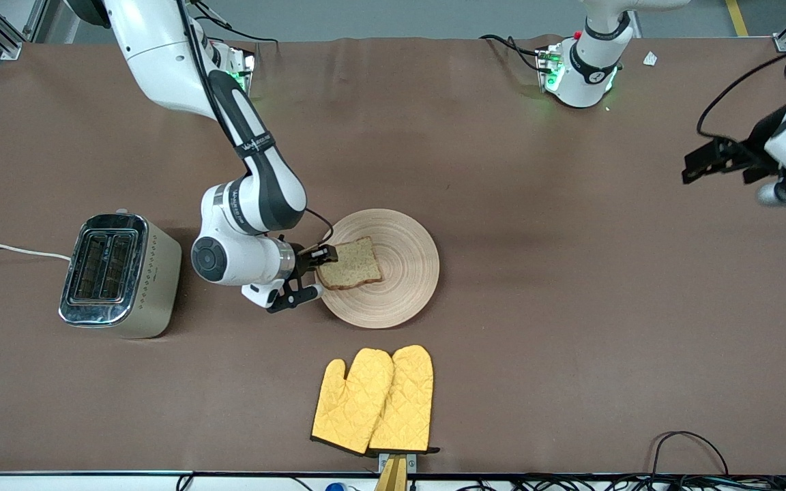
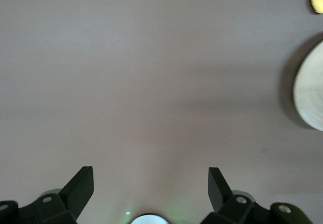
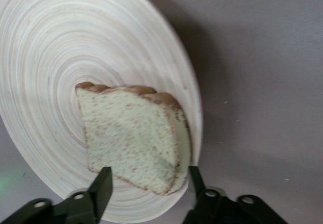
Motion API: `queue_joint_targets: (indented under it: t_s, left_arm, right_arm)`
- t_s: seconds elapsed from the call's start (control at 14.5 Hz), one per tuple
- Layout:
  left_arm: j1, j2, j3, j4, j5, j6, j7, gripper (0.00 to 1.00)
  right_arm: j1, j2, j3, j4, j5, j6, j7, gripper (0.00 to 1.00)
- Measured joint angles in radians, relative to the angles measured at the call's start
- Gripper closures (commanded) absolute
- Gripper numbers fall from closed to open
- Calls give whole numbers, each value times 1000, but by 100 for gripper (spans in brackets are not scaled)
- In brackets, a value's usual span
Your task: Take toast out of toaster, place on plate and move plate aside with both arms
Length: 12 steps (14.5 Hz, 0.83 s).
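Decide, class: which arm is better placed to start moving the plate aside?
Probably the right: right gripper is open at the plate rim beside the toast; left gripper hangs open over bare table.

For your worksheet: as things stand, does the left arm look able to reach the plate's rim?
Probably yes. The left hand hangs open over bare table, nothing between it and the plate; the right hand works the opposite rim.

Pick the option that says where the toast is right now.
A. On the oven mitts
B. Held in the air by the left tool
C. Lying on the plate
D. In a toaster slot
C: the toast lies flat on the plate, with the right tool open around its edge, and the toaster slots hold no bread.
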Motion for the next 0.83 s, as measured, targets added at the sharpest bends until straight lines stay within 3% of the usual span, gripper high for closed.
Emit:
queue_joint_targets:
  t_s: [0.28,0.83]
  left_arm:
    - [-8,157,-5,0,-148,111,14,0]
    - [-28,408,-72,-1,-427,257,212,0]
  right_arm:
    - [-31,-48,-38,13,-54,-41,-10,0]
    - [-46,-317,-279,75,-309,-429,-20,0]
